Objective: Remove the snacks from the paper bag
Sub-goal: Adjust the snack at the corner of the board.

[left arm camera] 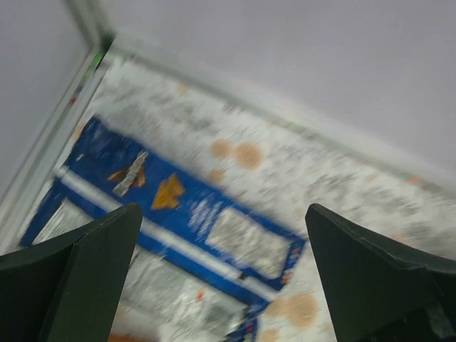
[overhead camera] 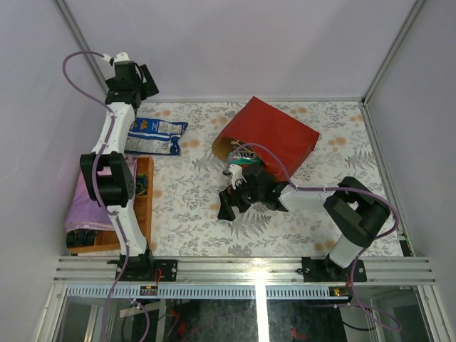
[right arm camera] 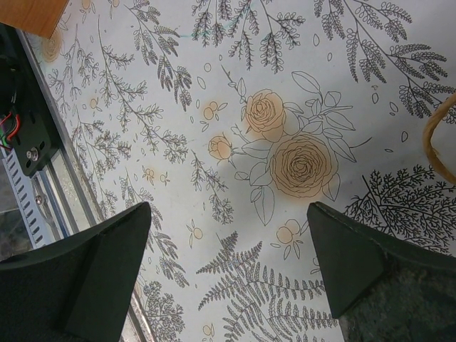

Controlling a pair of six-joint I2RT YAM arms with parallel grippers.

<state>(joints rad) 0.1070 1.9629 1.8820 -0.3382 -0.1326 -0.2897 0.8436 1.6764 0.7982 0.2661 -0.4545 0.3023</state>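
Bolted to the metal rail (overhead camera: 242, 267) at six o'clock in the top view, both arm bases sit closest to the lens. From the base on the left, the left arm (overhead camera: 114, 178) climbs towards eleven o'clock. Its left gripper (left arm camera: 222, 210) hangs in the air with the two dark fingers spread wide and nothing between them. The wrist view, though blurred, shows a blue-and-white pack (left arm camera: 185, 214) lying flat directly beneath that gap.

At nine o'clock, just beside that arm, a wooden tray (overhead camera: 146, 206) holds a folded pink cloth (overhead camera: 85, 203). The blue-and-white pack lies on the flowered table (overhead camera: 185, 214) at ten o'clock, just beyond the tray's far end and outside the bag.

At one o'clock the red paper bag (overhead camera: 274, 135) lies on its side, its brown-lined mouth open towards seven o'clock. A twine handle (overhead camera: 246, 149) loops out of the mouth. A few packets (overhead camera: 246, 164), one of them teal, show at the opening, partly hidden by the right wrist.

Just in front of that mouth, near the table's middle, the right gripper (overhead camera: 231, 198) points towards eight o'clock. Its fingers are fully apart and empty, with only the flower print seen between them in the wrist view. A curl of twine shows at three o'clock of that frame. The right arm (overhead camera: 356, 214) folds back to its base at five o'clock.
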